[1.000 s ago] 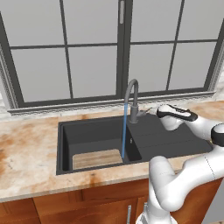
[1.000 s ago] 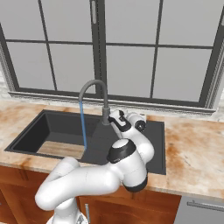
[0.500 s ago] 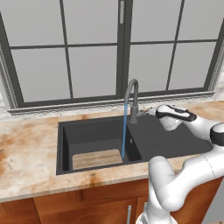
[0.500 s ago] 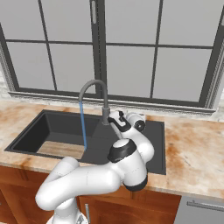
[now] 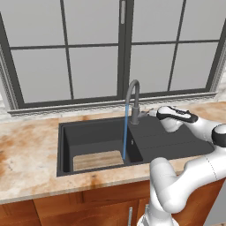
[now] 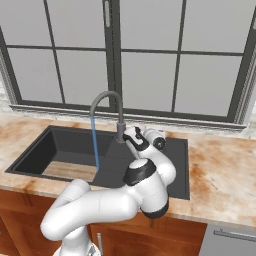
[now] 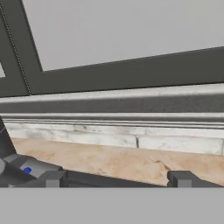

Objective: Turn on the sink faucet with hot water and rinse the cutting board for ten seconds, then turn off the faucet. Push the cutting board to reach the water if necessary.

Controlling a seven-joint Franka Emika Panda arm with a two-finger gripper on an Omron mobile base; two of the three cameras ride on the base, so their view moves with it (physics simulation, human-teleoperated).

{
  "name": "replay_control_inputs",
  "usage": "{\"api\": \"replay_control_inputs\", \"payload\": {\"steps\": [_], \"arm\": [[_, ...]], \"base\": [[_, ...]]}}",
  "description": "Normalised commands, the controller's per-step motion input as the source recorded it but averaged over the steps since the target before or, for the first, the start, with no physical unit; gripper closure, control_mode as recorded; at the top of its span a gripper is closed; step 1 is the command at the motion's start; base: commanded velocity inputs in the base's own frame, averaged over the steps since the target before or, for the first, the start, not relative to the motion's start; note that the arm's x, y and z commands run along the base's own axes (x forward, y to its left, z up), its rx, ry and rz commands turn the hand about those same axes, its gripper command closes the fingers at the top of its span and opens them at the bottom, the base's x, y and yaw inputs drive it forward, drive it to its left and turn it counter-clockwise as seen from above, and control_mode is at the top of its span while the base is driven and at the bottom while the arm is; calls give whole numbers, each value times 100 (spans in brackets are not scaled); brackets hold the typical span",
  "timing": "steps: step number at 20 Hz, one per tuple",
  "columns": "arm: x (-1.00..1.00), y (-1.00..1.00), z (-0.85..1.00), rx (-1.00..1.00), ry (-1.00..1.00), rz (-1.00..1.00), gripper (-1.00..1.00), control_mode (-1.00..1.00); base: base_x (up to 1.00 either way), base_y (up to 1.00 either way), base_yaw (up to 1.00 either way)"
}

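Observation:
The grey gooseneck sink faucet (image 5: 132,95) (image 6: 107,98) stands behind the dark sink (image 5: 62,150) (image 6: 30,150). The water (image 5: 126,132) (image 6: 94,145), a thin blue stream, falls from its spout and lands at the right end of the tan cutting board (image 5: 98,160) (image 6: 67,171), which lies flat on the basin floor. My gripper (image 5: 151,113) (image 6: 133,138) (image 7: 117,179) hovers just right of the faucet base, level with its side lever (image 7: 27,169). The jaws stand apart with nothing between them, and the lever lies outside the left fingertip (image 7: 52,179).
A ribbed drainboard (image 5: 172,141) lies right of the basin, under my hand. Speckled stone counter (image 5: 26,154) (image 6: 220,175) surrounds the sink. A window sill and dark window frame (image 7: 122,74) run close behind the faucet.

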Motion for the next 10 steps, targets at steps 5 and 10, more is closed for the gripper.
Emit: {"api": "replay_control_inputs", "payload": {"steps": [5,10], "arm": [[2,26,5,0,0,2,-100,-100],[9,33,11,0,0,1,-100,-100]], "base": [[0,0,0],[0,0,0]]}}
